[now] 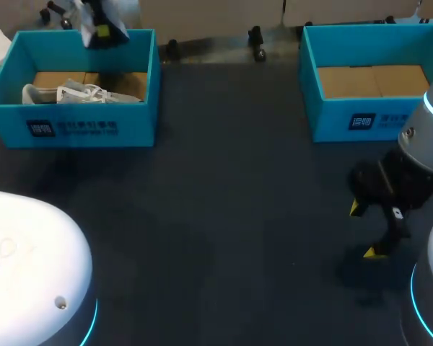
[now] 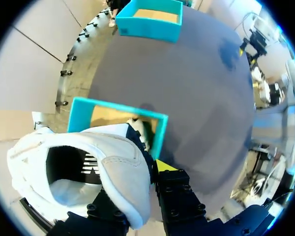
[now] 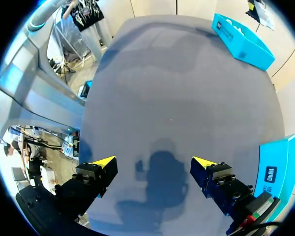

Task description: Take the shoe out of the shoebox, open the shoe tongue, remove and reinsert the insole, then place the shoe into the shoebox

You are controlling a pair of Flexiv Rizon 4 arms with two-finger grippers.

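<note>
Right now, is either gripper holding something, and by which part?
The left gripper holds the white shoe by the side wall of its opening. The right gripper is open and holds nothing.

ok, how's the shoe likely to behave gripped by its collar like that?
The shoe is probably light: the left gripper holds it by one collar wall above the box. That padded wall looks soft, so it may flex and the shoe swing. Sole stiffness: hidden.
</note>
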